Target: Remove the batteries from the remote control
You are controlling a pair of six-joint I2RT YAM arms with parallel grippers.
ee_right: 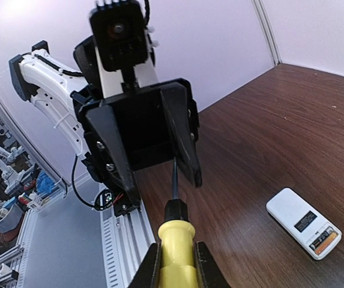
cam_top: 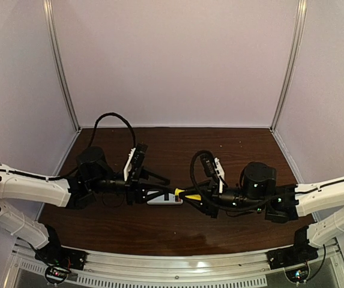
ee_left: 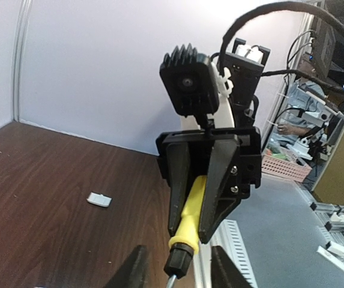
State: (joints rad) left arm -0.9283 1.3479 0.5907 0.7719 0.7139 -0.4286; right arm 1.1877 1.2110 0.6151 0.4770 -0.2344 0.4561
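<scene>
Right wrist view is showing the right gripper pinching the yellow-handled screwdriver; its shaft is pointing between the left gripper's spread fingers; the flat white plastic remote control is lying on the dark wooden table, slim orange batteries showing in its open end.

Right pincer clamps yellow screwdriver; remote control lies on table, batteries exposed.
</scene>
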